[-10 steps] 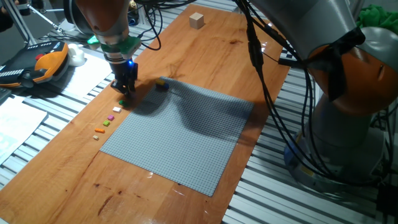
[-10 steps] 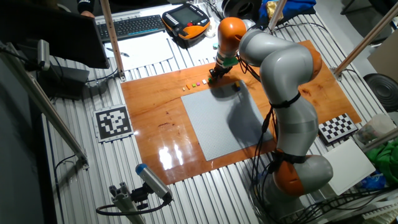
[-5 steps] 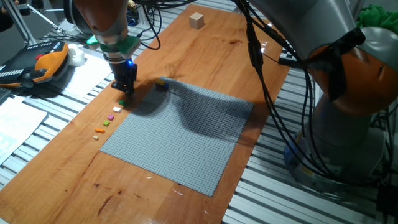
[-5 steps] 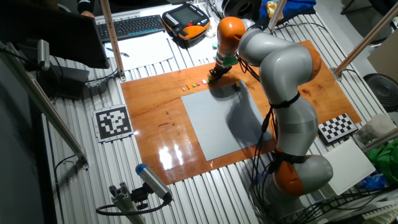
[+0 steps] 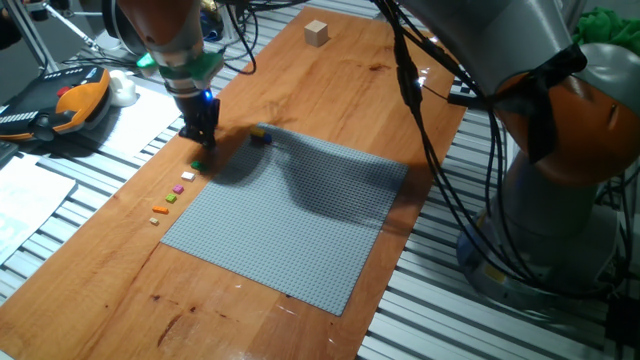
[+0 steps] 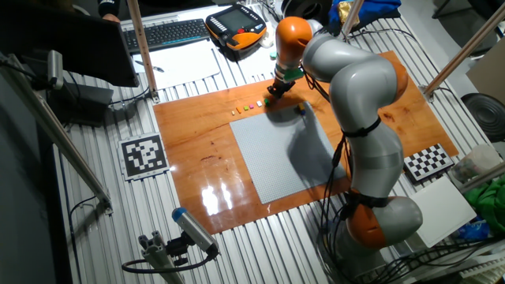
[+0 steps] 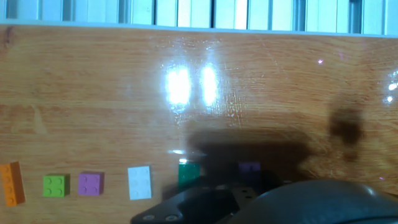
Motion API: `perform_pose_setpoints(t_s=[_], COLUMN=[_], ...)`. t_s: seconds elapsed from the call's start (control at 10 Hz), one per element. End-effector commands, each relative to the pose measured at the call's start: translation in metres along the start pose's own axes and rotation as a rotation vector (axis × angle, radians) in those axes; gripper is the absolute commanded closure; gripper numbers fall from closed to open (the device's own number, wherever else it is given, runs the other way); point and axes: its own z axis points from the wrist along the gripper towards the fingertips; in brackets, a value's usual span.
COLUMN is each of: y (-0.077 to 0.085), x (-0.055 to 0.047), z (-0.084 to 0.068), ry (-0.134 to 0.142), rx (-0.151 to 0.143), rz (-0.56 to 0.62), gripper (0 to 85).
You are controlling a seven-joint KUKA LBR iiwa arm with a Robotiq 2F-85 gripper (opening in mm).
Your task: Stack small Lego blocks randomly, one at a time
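At the far-left edge of the grey studded baseplate (image 5: 290, 215), the gripper (image 5: 199, 136) hangs low over the wooden board (image 5: 330, 90), just above the far end of a row of small Lego blocks. Hand view shows the row clearly: orange block (image 7: 12, 183), light green block (image 7: 55, 185), pink block (image 7: 90, 184), white block (image 7: 139, 182), then a dark green block (image 7: 188, 173) partly hidden by the gripper body, with a purple block (image 7: 249, 167) just past it in shadow. Fingertips visible just above the board, jaws nearly shut; cannot tell whether they are pinching anything. A small yellow-and-blue stack (image 5: 260, 134) sits at the baseplate's far corner, likely the target. Judged step: picking the purple block. To do it well, centre the fingers squarely over that one block, keep clear of the dark green neighbour, descend straight, close across parallel faces, lift vertically.
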Motion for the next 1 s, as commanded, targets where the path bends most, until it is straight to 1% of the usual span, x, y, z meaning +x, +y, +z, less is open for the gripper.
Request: perform_pose_setpoints(t_s=[0.0, 0.1, 0.2, 0.3, 0.4, 0.5, 0.6, 0.7, 0.9], y=[-0.002, -0.005, -0.005, -0.003, -0.001, -0.001, -0.001, 0.0, 0.001], x=[0.003, 0.008, 0.008, 0.006, 0.002, -0.002, -0.003, -0.004, -0.005], z=[-0.009, -0.017, -0.018, -0.015, -0.008, -0.003, 0.001, 0.003, 0.007], ry=[0.006, 0.01, 0.013, 0.004, -0.005, -0.014, -0.019, -0.019, -0.03], rx=[0.01, 0.02, 0.015, 0.004, 0.002, -0.005, -0.014, -0.017, -0.021], rz=[-0.002, -0.001, -0.002, 0.0, 0.0, -0.002, 0.0, 0.003, 0.018], gripper=[85.0, 85.0, 85.0, 85.0, 85.0, 68.0, 68.0, 68.0, 68.0])
